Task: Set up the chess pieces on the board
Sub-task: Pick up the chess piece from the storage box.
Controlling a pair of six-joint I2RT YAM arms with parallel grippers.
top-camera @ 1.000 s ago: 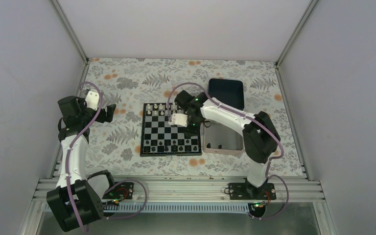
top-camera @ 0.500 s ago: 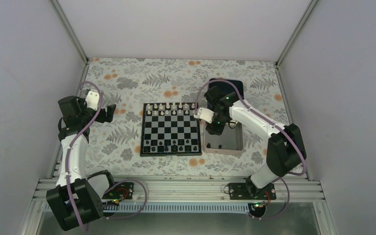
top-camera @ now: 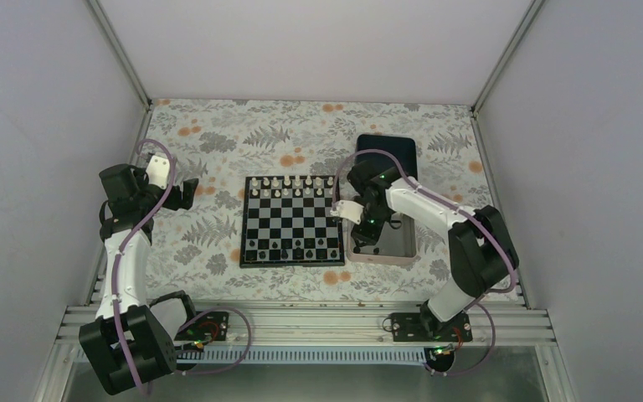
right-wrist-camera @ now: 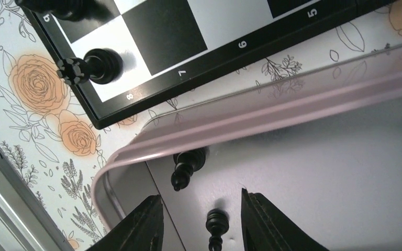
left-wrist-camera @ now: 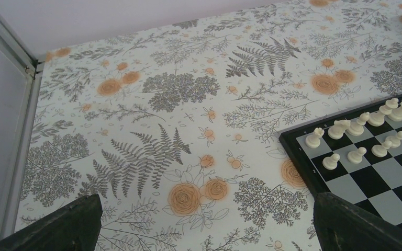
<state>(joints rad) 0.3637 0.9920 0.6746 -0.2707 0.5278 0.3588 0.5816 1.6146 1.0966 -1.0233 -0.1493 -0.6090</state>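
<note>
"In the tray [top-camera: 400, 248], just right of the board [top-camera: 291, 220], what does your right gripper [right-wrist-camera: 201, 201] show?"

"Right wrist view: jaws parted. Its fingers [right-wrist-camera: 147, 225] stand either side of 1 black piece [right-wrist-camera: 215, 226] and do not touch it. A 2nd black piece [right-wrist-camera: 188, 167] lies just inside the tray rim."

"And the board itself?"

"Top view: white pieces [top-camera: 291, 186] stand along the far side, black pieces [top-camera: 289, 248] along the near side. Right wrist view: 1 rook [right-wrist-camera: 97, 65] stands on the corner square nearest the tray."

"Where is your left gripper [top-camera: 186, 193]?"

"Left wrist view: jaws wide, over the flowered cloth [left-wrist-camera: 162, 130], left of the board and well apart from every piece."
</note>
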